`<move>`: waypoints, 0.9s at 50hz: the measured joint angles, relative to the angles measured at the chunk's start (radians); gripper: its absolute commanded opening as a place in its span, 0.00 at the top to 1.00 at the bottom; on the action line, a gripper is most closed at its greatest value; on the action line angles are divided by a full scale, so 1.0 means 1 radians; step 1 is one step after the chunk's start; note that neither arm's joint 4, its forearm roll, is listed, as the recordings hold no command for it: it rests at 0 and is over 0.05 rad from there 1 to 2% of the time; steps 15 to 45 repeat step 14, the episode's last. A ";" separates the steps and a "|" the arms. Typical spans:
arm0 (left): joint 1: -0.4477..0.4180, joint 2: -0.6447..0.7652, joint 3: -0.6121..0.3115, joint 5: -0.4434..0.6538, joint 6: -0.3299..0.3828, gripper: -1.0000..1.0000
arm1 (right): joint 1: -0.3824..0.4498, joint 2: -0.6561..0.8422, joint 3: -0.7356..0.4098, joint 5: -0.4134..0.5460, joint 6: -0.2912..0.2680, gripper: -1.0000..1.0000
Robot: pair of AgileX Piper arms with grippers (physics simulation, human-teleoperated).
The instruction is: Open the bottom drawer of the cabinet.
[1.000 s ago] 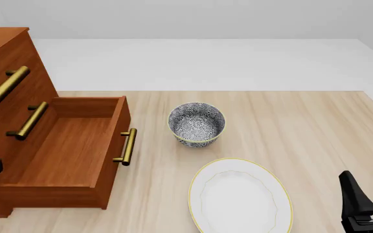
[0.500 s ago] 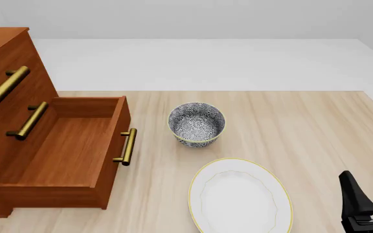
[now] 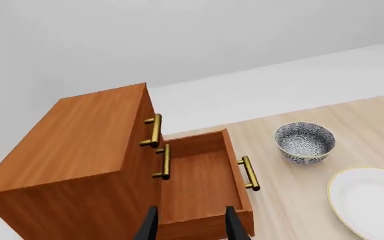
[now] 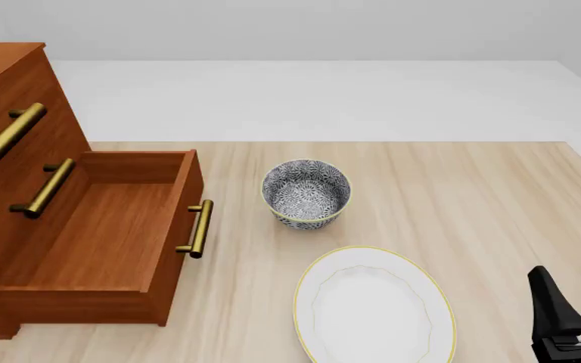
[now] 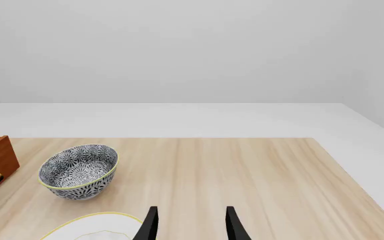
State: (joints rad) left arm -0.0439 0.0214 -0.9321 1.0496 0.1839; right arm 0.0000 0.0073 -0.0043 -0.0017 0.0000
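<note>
The cabinet (image 4: 8, 113) stands at the tabletop's (image 4: 492, 197) left edge, its three drawer fronts facing right across the wood. The bottom drawer (image 4: 99, 242) is pulled well out — its bare wooden floor is open to view, and its brass bar handle (image 4: 197, 228) points toward the middle of the tabletop. The two drawers above sit flush in the cabinet.

Just right of that handle, apart from it, sits a patterned bowl (image 4: 307, 193); a white plate with a yellow rim (image 4: 374, 306) lies nearer the front edge, below the bowl.

The left gripper (image 3: 190, 227) hangs above and apart from the cabinet — its fingers are parted and hold nothing. The right gripper (image 5: 190, 225) hovers at the tabletop's front right corner, fingers likewise spread and empty, pointing over bare wood toward the back.
</note>
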 measured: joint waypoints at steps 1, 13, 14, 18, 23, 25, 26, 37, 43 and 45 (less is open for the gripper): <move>0.006 -0.002 -0.005 0.003 -0.002 0.00 | 0.000 0.000 0.000 0.000 0.000 0.00; 0.053 -0.016 -0.059 0.037 -0.027 0.00 | 0.000 0.000 0.000 0.000 0.000 0.00; 0.054 -0.016 -0.063 0.039 -0.029 0.00 | 0.000 0.000 0.000 0.000 0.000 0.00; 0.054 -0.016 -0.063 0.039 -0.029 0.00 | 0.000 0.000 0.000 0.000 0.000 0.00; 0.054 -0.016 -0.063 0.039 -0.029 0.00 | 0.000 0.000 0.000 0.000 0.000 0.00; 0.054 -0.016 -0.063 0.039 -0.029 0.00 | 0.000 0.000 0.000 0.000 0.000 0.00; 0.054 -0.016 -0.063 0.039 -0.029 0.00 | 0.000 0.000 0.000 0.000 0.000 0.00; 0.054 -0.016 -0.063 0.039 -0.029 0.00 | 0.000 0.000 0.000 0.000 0.000 0.00; 0.054 -0.016 -0.063 0.039 -0.029 0.00 | 0.000 0.000 0.000 0.000 0.000 0.00; 0.054 -0.016 -0.063 0.039 -0.029 0.00 | 0.000 0.000 0.000 0.000 0.000 0.00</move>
